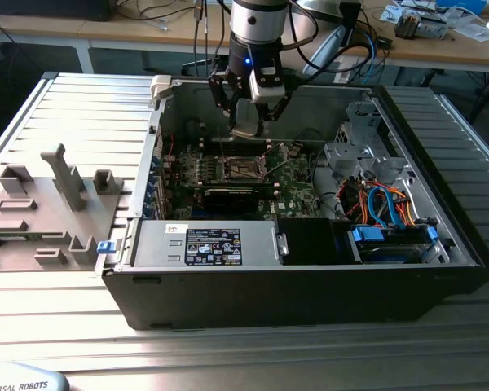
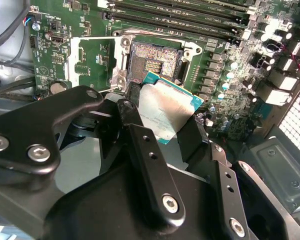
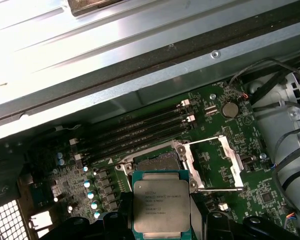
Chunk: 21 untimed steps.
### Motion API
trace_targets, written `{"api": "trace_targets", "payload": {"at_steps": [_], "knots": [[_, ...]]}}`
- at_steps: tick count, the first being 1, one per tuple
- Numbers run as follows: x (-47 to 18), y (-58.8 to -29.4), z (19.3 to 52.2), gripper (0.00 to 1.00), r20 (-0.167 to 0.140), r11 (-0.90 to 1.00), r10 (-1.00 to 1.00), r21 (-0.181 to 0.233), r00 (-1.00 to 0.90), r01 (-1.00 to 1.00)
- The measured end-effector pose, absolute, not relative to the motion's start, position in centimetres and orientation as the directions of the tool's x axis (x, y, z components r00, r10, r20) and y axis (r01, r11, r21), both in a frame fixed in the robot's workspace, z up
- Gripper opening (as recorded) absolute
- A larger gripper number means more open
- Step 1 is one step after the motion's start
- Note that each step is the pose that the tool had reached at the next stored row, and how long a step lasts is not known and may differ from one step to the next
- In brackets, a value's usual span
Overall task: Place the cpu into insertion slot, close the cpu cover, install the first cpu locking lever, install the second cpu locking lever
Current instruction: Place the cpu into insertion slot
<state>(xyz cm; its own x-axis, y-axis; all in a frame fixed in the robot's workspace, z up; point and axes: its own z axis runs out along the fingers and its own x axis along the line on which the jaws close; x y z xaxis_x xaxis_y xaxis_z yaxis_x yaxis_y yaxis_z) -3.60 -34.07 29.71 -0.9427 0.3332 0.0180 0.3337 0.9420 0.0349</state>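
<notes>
pincer (image 2: 165, 116): clenched on the cpu (image 3: 161, 207), gripping its opposite edges.
cpu: held above the insertion slot (image 3: 157, 162) (apart from it, not seated).
cpu cover (image 3: 234, 167): swung open, lying beside the slot.

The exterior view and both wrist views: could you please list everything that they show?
computer case: one, black, open, on the ribbed table.
motherboard: one, green, inside the case.
insertion slot: one, dark with a silver rim, on the motherboard.
cpu cover: one, silver frame, swung open beside the slot.
memory slots: several, black, alongside the slot.
cpu: one, silvery-grey, gripped near the insertion slot, not seated.
cables: several, orange and blue, in the case at the exterior view's right.
fixture tray: one, grey, at the exterior view's left.
hand: one, black, shut on the cpu.
</notes>
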Motion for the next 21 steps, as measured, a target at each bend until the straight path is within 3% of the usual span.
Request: {"api": "trace_targets", "payload": {"at_steps": [21], "knots": [[-3.60, -34.07, 29.70, 0.54, 0.018, 0.936, 0.351, 0.035, -0.936, 0.351]]}}
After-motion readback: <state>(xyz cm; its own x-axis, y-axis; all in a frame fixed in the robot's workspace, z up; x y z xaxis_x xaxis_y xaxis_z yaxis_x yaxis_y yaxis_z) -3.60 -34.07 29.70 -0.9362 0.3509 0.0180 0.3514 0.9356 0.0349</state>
